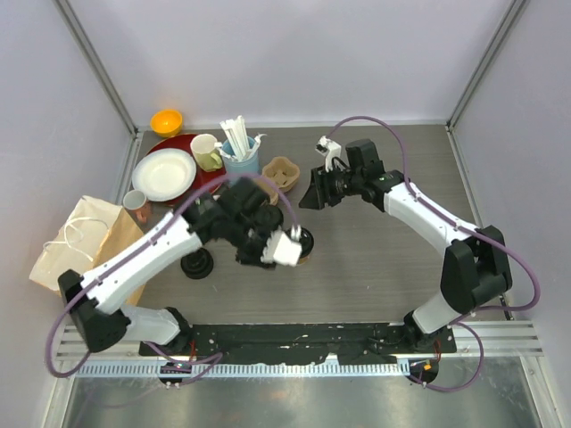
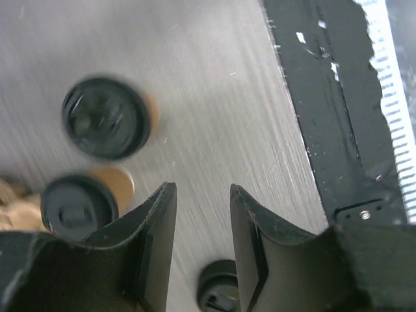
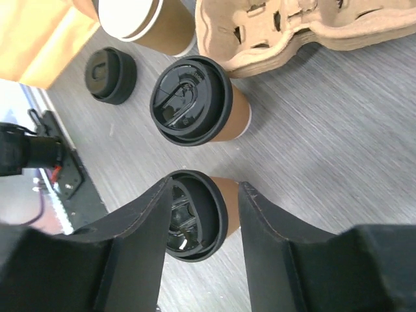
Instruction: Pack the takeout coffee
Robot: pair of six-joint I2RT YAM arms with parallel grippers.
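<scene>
Standing upright near the middle of the desk [image 1: 375, 267], one takeout coffee cup [image 3: 198, 218] with its black sip lid on shows in the gap between the fingers of the right tool [image 3: 205, 185]. That tool is roughly half open. The overhead view puts it on the far side of the cup and apart from it, so it has hold of nothing. A second lidded cup [image 3: 195, 101] stands just beside the first, close to the cardboard carrier [image 3: 305, 29]. A loose black lid [image 3: 110, 75] lies on the desk further left. Beyond it, toward the left edge, is the paper bag, and an unlidded cup [image 3: 140, 19] stands between the lid and the carrier. The left tool [image 2: 201, 188] hangs over the middle of the desk, its arm coming in from the left. Its jaws are parted with the loose lid showing between them and nothing gripped. Its own view is blurred, but both lidded cups show off to one side of its fingers.
</scene>
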